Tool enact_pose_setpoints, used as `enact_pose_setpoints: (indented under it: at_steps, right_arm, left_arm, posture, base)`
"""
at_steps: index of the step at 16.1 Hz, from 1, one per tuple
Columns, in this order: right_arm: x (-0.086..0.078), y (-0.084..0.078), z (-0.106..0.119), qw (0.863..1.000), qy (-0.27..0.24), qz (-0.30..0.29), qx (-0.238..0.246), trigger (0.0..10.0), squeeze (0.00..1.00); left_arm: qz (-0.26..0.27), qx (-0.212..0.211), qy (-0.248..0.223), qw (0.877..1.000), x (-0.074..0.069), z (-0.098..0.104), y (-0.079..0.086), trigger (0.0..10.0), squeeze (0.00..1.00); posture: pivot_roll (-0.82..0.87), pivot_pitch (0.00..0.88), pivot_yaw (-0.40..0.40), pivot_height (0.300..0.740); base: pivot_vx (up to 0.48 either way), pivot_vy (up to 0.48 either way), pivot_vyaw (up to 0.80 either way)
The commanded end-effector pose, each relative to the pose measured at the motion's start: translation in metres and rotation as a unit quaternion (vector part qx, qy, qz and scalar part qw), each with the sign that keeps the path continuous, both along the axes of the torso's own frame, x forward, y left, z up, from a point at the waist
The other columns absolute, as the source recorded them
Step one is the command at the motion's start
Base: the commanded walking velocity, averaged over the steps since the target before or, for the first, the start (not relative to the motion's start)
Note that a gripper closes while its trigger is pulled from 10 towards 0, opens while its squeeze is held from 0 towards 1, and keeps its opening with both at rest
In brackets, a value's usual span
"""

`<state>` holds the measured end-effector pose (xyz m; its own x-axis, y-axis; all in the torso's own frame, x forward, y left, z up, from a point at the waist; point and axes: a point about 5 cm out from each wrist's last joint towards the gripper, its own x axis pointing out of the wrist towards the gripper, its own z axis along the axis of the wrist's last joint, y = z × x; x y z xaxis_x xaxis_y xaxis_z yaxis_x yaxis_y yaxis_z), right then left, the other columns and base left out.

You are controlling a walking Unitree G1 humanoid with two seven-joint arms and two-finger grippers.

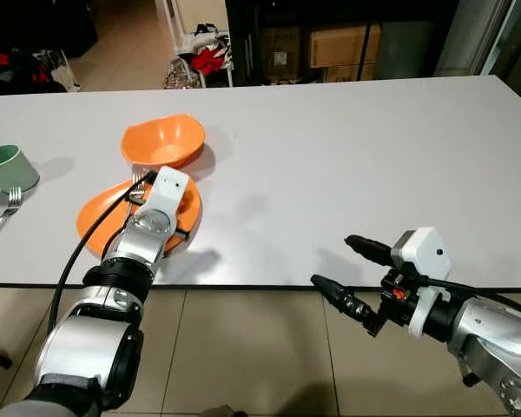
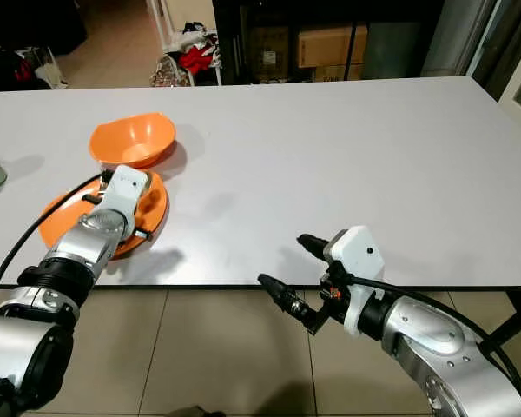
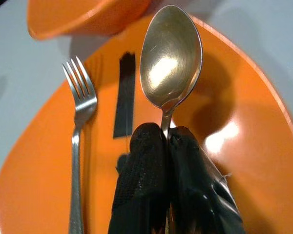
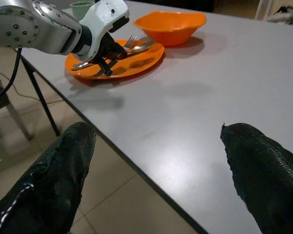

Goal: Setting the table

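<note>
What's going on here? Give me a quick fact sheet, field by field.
Left gripper: shut on the spoon handle, over the orange plate
Fork: lying on the plate beside the spoon
Orange bowl: behind the plate
Right gripper: open, at the white table edge, holding nothing
Green cup: far left, with a second fork
</note>
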<state>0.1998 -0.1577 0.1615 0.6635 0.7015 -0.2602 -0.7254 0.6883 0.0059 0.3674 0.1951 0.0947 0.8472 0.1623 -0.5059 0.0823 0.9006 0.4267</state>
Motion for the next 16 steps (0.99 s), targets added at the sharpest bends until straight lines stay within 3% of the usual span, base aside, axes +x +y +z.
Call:
enact_pose_setpoints:
  at_steps: [1,8,9,10,11,13,14,16]
  right_arm:
    - [-0.0026,0.0048,0.0049,1.000,-0.005,0.018,0.002,10.0,0.00]
    - [-0.0019,0.0051,0.0085,1.000,-0.006,0.025,0.001,10.0,0.00]
    - [-0.0031,0.0048,0.0090,1.000,-0.006,0.026,0.000,10.0,0.00]
    - [-0.0043,0.0040,0.0096,1.000,-0.005,0.026,-0.001,10.0,0.00]
    - [-0.0049,0.0038,0.0098,1.000,-0.005,0.026,-0.001,10.0,0.00]
    - [-0.0070,0.0031,0.0100,1.000,-0.003,0.025,-0.002,10.0,0.00]
    - [-0.0078,0.0029,0.0101,1.000,-0.002,0.024,-0.003,10.0,0.00]
    - [-0.0086,0.0025,0.0100,1.000,0.000,0.023,-0.003,10.0,0.00]
  left_arm:
    - [0.004,0.011,-0.020,1.000,0.0057,0.0090,0.0028,10.0,0.00]
    - [0.016,-0.054,-0.045,0.997,0.0124,0.0111,-0.0026,10.0,0.00]
    - [0.015,-0.051,-0.042,0.998,0.0120,0.0095,-0.0030,10.0,0.10]
    - [0.016,-0.037,-0.039,0.998,0.0115,0.0083,-0.0019,10.0,0.34]
    - [0.018,-0.040,-0.039,0.998,0.0113,0.0080,-0.0014,10.0,0.47]
    - [0.019,-0.047,-0.040,0.998,0.0112,0.0074,-0.0011,10.0,0.82]
    - [0.020,-0.045,-0.039,0.998,0.0107,0.0065,-0.0002,10.0,0.87]
    - [0.024,-0.037,-0.038,0.998,0.0102,0.0062,0.0023,10.0,0.87]
  posture:
    - [-0.16,0.000,0.093,0.740]
    - [-0.18,0.000,0.087,0.740]
    - [-0.19,0.000,0.089,0.740]
    - [-0.20,0.000,0.093,0.740]
    - [-0.20,0.000,0.096,0.740]
    - [-0.21,0.000,0.099,0.740]
    - [-0.21,0.000,0.100,0.740]
    - [-0.21,0.000,0.101,0.740]
  base:
    - [0.000,0.000,0.00]
    - [0.000,0.000,0.00]
    - [0.000,0.000,0.00]
    - [0.000,0.000,0.00]
    - [0.000,0.000,0.00]
    - [0.000,0.000,0.00]
    - [0.000,0.000,0.00]
    - [0.000,0.000,0.00]
